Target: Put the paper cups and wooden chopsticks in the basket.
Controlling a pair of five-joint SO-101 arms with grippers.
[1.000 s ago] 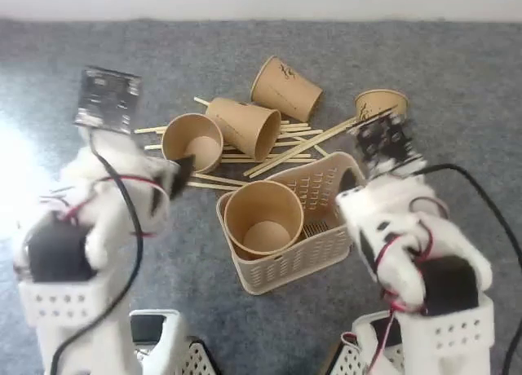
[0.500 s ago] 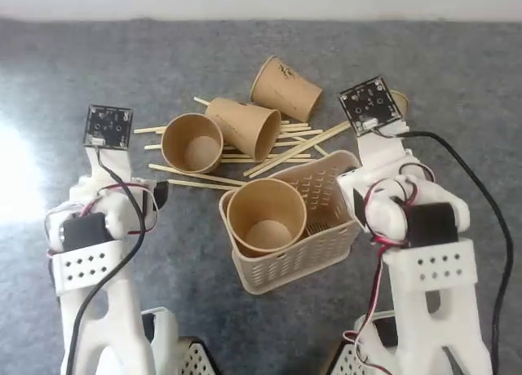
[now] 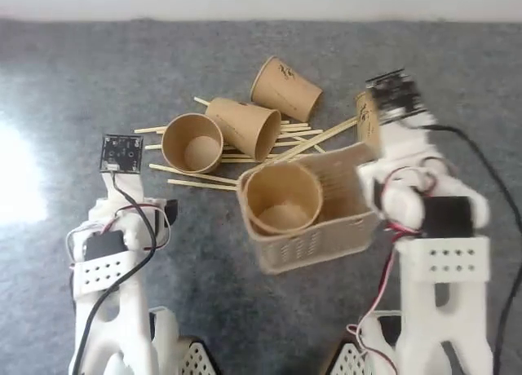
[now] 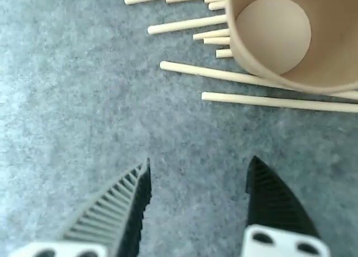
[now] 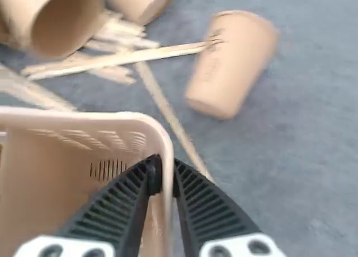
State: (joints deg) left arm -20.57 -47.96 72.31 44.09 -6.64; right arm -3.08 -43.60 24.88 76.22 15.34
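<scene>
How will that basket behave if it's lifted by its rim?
Probably light, since its walls are thin and perforated. The right gripper pinches only one rim edge, so the basket would likely sag and flex there. The paper cup standing inside might tip.

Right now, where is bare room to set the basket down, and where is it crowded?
Bare grey mat lies left of the upright brown paper cup, and also between the arm bases, nearside of the beige slotted plastic basket. Crowded: the pale wooden chopsticks and tipped paper cups beyond the basket, whose rim the right hand grips.
</scene>
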